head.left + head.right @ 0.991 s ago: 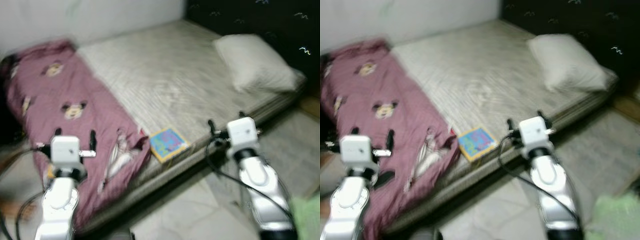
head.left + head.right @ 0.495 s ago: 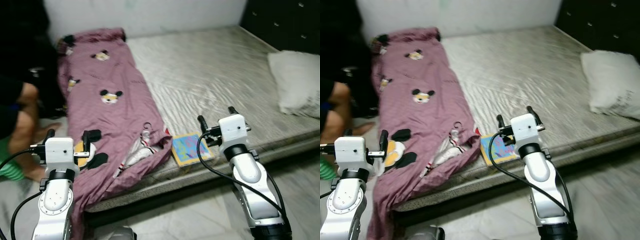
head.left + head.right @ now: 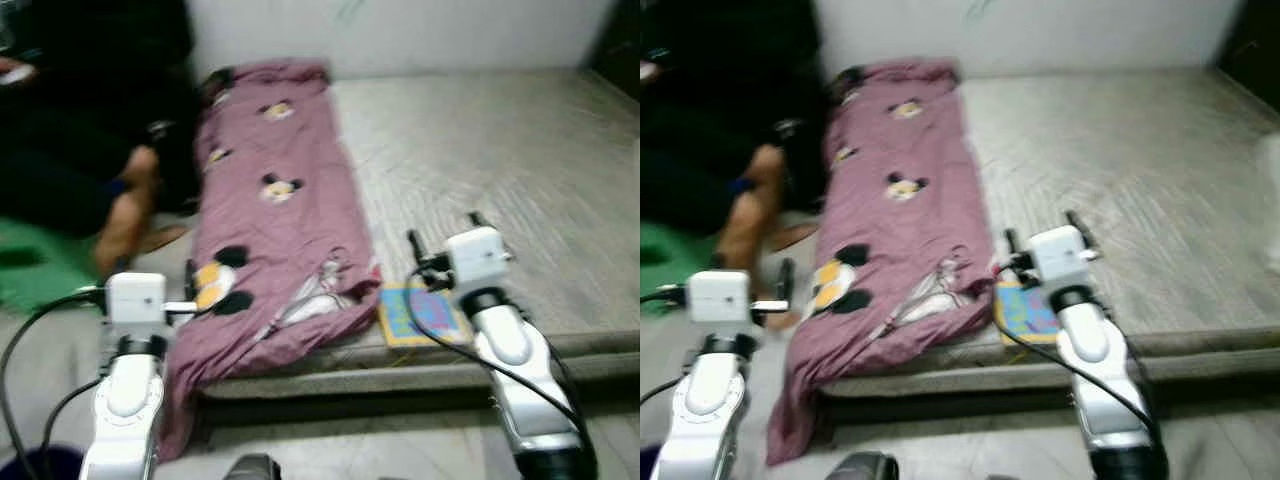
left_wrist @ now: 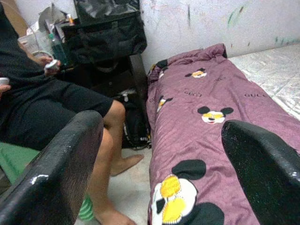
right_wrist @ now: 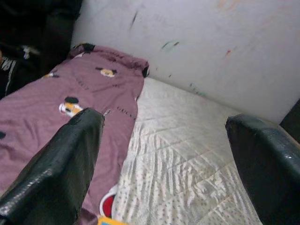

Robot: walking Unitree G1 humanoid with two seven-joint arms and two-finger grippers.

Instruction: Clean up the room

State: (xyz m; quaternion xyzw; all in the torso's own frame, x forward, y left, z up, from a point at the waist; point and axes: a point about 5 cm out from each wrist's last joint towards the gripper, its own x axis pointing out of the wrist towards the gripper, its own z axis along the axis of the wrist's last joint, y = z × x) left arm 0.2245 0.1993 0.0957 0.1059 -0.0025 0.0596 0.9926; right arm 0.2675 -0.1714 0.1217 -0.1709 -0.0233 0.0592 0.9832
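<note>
View panning left: approach phase, nothing grasped yet.

The camera is swinging left since a second ago, losing the pillow and bringing in a seated person (image 3: 120, 190). Both the left gripper (image 3: 150, 290) and right gripper (image 3: 450, 240) are hanging wide open, empty. The book (image 3: 425, 312) is lying at the mattress (image 3: 500, 170) edge beside the blanket (image 3: 280, 250).

One mattress (image 3: 500, 150). One purple blanket (image 3: 280, 250) on the mattress's left side, with at least five cartoon mouse prints showing. One book (image 3: 425, 315) at the mattress's near edge, just beside the blanket. One seated person (image 4: 56, 108) off the mattress's left side. One black bag (image 4: 105, 35) by the wall behind that person. Two grippers: left (image 3: 150, 300), right (image 3: 445, 245), both with fingers spread.
</note>
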